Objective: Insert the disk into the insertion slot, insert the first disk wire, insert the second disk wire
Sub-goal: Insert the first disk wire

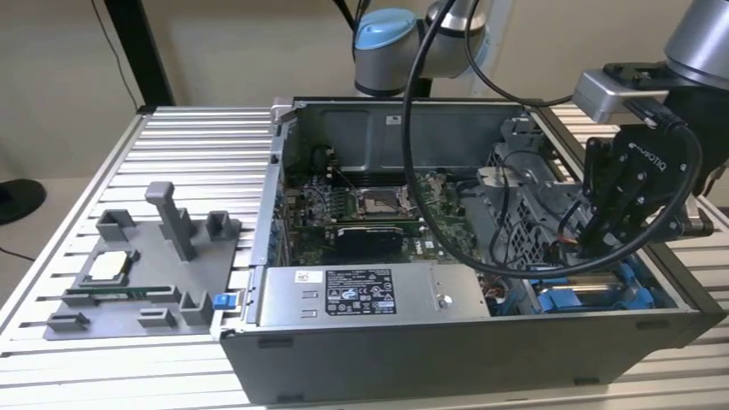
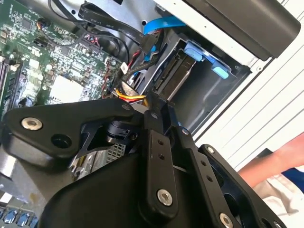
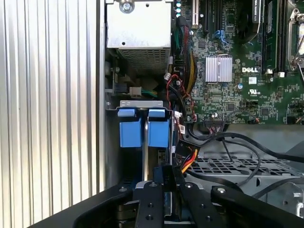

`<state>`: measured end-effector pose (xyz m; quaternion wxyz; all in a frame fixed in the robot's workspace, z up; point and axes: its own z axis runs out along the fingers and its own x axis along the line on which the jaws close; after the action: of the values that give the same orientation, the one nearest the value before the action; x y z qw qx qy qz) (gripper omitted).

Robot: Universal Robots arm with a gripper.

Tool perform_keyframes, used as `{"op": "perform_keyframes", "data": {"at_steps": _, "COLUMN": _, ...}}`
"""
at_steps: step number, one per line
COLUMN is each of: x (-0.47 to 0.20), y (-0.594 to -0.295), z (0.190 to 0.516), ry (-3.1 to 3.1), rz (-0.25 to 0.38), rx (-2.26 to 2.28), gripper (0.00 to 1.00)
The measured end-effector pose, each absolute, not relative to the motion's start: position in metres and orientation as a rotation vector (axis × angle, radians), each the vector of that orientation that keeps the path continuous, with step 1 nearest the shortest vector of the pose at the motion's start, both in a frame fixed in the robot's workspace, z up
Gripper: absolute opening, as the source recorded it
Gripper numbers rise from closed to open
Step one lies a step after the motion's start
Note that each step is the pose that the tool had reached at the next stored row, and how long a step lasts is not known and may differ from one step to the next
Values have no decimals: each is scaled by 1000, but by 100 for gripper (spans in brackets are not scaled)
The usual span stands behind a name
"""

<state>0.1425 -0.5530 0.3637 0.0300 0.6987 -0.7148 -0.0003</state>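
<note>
1. Reaching down into the open case, the gripper has its fingertips low in the corner that holds the slot.
2. Its fingers sit close together, clamped on the black plug of a wire. The wire's yellow and red strands leave right beside the fingertips, as both wrist views show.
3. The disk stands in the slot just ahead of the fingertips. Its blue frame tabs lie side by side at the slot's mouth.
4. Beside the gripper, past the wire, lies the green board.
5. The grey power box lies farther ahead of the gripper, beyond the disk.
6. A grey tray rests on the table, well apart from the gripper, across the case.
7. A person's forearm shows behind the gripper, outside the case.
</note>
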Motion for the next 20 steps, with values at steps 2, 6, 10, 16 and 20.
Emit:
{"op": "perform_keyframes", "data": {"at_steps": 2, "x": 143, "y": -553, "z": 364, "ry": -2204, "rz": -1, "rx": 2154, "gripper": 0}}
{"op": "perform_keyframes", "data": {"at_steps": 6, "x": 144, "y": -553, "z": 364, "ry": -2202, "rz": 2, "rx": 2153, "gripper": 0}}
{"op": "perform_keyframes", "data": {"at_steps": 10, "x": 150, "y": -553, "z": 364, "ry": -2198, "rz": 9, "rx": 2148, "gripper": 0}}
{"op": "perform_keyframes", "data": {"at_steps": 16, "x": 160, "y": -553, "z": 361, "ry": -2191, "rz": 26, "rx": 2140, "gripper": 0}}
{"op": "perform_keyframes", "data": {"at_steps": 20, "x": 163, "y": -553, "z": 358, "ry": -2188, "rz": 29, "rx": 2138, "gripper": 0}}
